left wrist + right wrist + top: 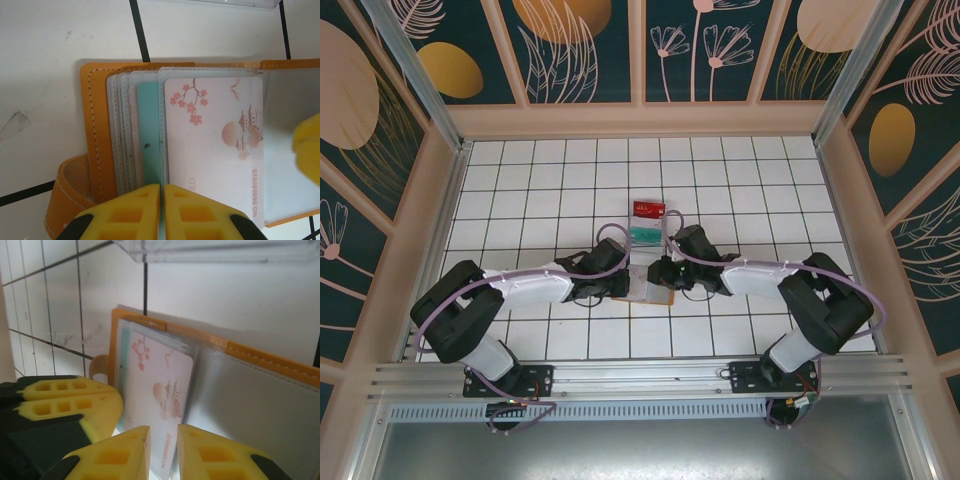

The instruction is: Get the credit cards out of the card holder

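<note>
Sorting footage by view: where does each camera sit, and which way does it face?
Top external: above and behind the bases, looking down on the white tiled table; left arm and right arm show.
Left wrist: straight above the open orange-tan card holder; the shut left gripper at the bottom.
Right wrist: low, slanting across it; the right gripper slightly open.
Both wrist views share the pale blossom-printed card.

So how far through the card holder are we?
Done: red card and teal card lie in the clear plastic box beyond the card holder. In hand: left claw shut on its sleeves, right claw straddles the blossom card, grip unclear. Left: that card plus a teal one sleeved behind.
</note>
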Robot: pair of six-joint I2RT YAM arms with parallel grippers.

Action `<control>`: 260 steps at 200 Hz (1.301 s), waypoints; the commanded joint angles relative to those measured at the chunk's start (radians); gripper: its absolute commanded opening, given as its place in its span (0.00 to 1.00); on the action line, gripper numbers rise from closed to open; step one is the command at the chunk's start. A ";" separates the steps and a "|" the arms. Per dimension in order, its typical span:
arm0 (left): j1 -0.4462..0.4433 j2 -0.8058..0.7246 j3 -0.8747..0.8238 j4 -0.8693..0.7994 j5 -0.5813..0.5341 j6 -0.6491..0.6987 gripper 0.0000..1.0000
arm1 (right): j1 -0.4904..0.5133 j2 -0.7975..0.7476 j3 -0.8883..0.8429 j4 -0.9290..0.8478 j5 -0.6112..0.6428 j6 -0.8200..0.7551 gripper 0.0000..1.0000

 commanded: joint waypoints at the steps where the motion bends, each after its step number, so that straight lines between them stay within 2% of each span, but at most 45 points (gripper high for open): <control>1: 0.008 0.027 -0.016 0.016 0.015 -0.015 0.12 | 0.005 0.031 -0.004 0.038 -0.042 0.016 0.21; 47: 0.007 0.032 -0.019 0.025 0.029 -0.025 0.12 | 0.004 0.068 -0.003 0.058 -0.060 0.017 0.20; 82: 0.006 0.030 -0.022 0.024 0.031 -0.028 0.10 | 0.004 0.093 0.006 0.069 -0.075 0.017 0.15; 105: 0.006 0.033 -0.021 0.018 0.029 -0.033 0.00 | 0.004 0.086 0.002 0.060 -0.067 0.017 0.08; 119: 0.007 0.042 -0.018 0.007 0.021 -0.038 0.00 | 0.001 0.077 -0.004 0.053 -0.060 0.017 0.00; 260: 0.007 0.078 -0.020 -0.039 -0.008 -0.048 0.00 | -0.080 -0.033 -0.113 0.002 -0.077 -0.025 0.00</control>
